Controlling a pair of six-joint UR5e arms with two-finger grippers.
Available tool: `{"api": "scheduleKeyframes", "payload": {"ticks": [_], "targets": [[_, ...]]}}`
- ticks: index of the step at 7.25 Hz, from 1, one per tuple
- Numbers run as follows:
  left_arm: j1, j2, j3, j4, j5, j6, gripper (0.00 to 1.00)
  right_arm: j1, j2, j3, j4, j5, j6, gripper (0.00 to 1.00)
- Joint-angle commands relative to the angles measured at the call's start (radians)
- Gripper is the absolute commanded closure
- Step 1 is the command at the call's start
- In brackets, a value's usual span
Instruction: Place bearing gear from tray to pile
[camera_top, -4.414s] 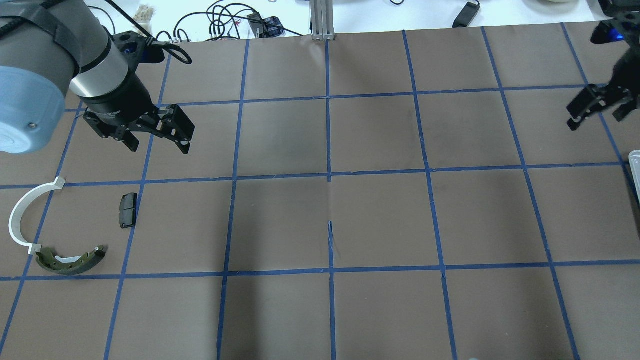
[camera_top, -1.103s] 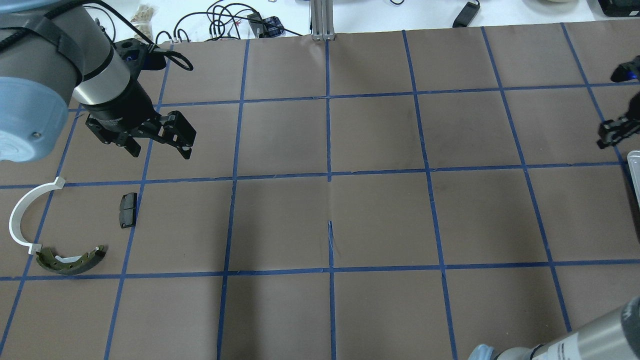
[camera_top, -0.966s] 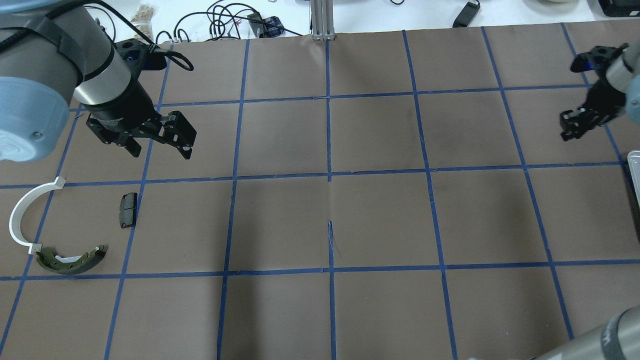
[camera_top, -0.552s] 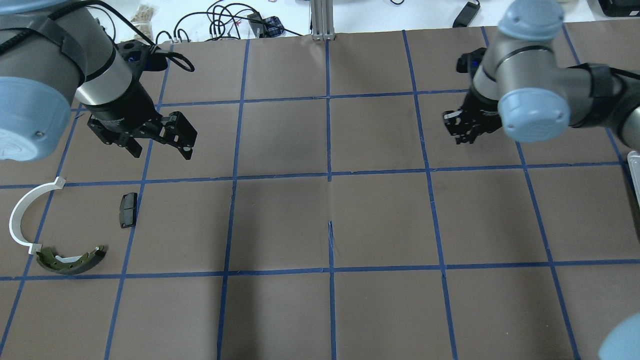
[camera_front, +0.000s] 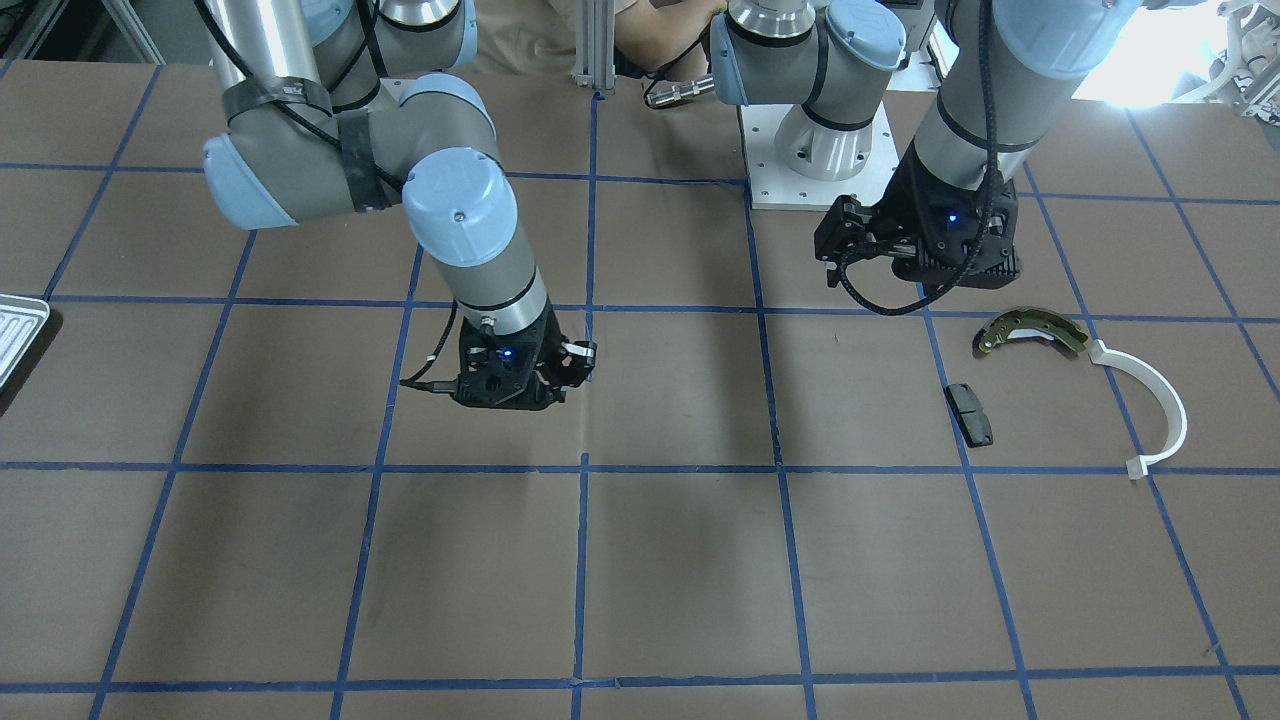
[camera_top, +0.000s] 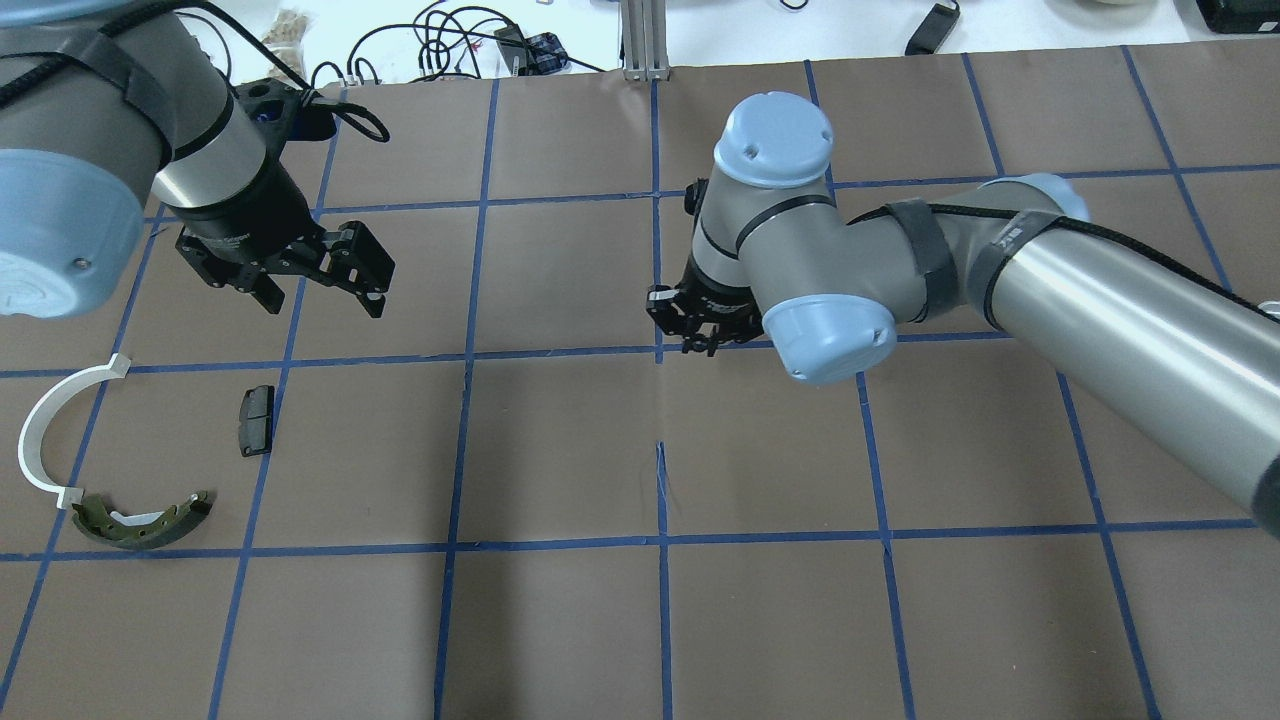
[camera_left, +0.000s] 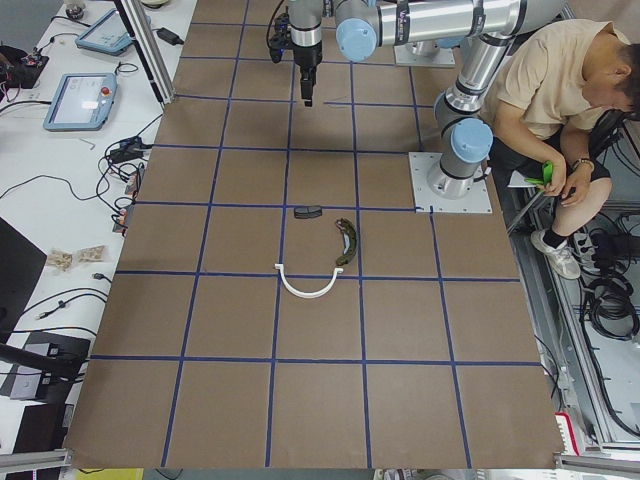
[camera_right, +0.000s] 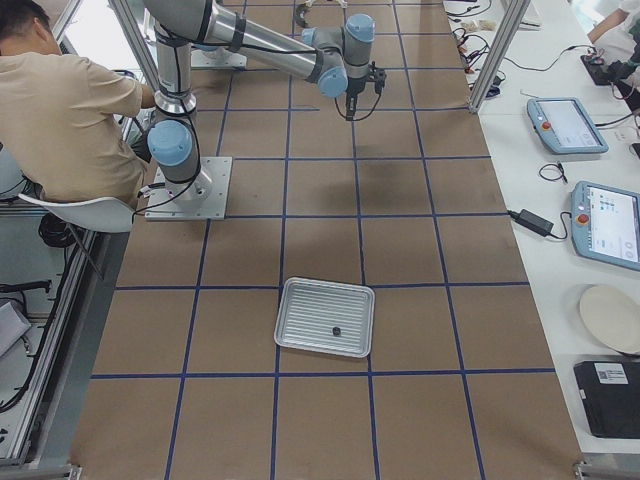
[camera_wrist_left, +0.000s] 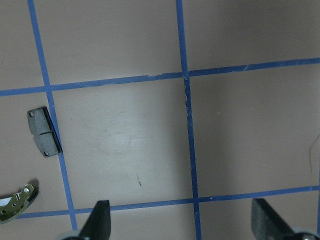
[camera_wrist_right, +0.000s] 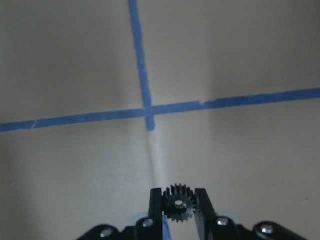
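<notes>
Bearing gear (camera_wrist_right: 178, 204), small, black, toothed: clamped between fingers of right end effector (camera_wrist_right: 178, 194) above brown, blue-taped tabletop (camera_top: 560, 450) centre. Left end effector (camera_top: 318, 293) spread apart near pile (camera_front: 970, 413): olive curved brake shoe (camera_top: 140, 522), white plastic arc (camera_top: 40, 420), dark rectangular pad (camera_top: 256, 420). Ribbed, round-cornered silvery metal tray (camera_right: 300, 310) well apart.

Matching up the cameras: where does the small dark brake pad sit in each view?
Front-facing: brake pad, right of centre.
Overhead: left side.
Exterior left: centre.
Exterior right: not in it.
Left wrist: left edge.
Right wrist: not in it.
Shared landmark: olive brake shoe beside it.
</notes>
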Motion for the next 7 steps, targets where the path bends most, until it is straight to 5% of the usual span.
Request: {"api": "scheduleKeyframes", "payload": {"ticks": [1,2,3,5,7], "targets": [[0.001,-0.005,-0.005,0.000,-0.002,-0.007,0.00,0.116,0.072,0.006,-0.115,0.013,0.112,0.87],[0.001,-0.019,-0.009,0.020,-0.003,-0.012,0.00,0.116,0.081,0.004,-0.123,0.008,0.087,0.69],[0.001,-0.035,-0.013,0.066,-0.005,-0.014,0.00,0.108,0.078,0.006,-0.108,-0.005,0.042,0.01],[-0.003,-0.042,-0.032,0.099,-0.005,-0.015,0.00,0.006,0.039,-0.055,0.025,-0.164,-0.062,0.00],[-0.010,-0.061,-0.037,0.106,-0.009,-0.024,0.00,-0.196,-0.024,-0.112,0.175,-0.176,-0.284,0.00]]}}
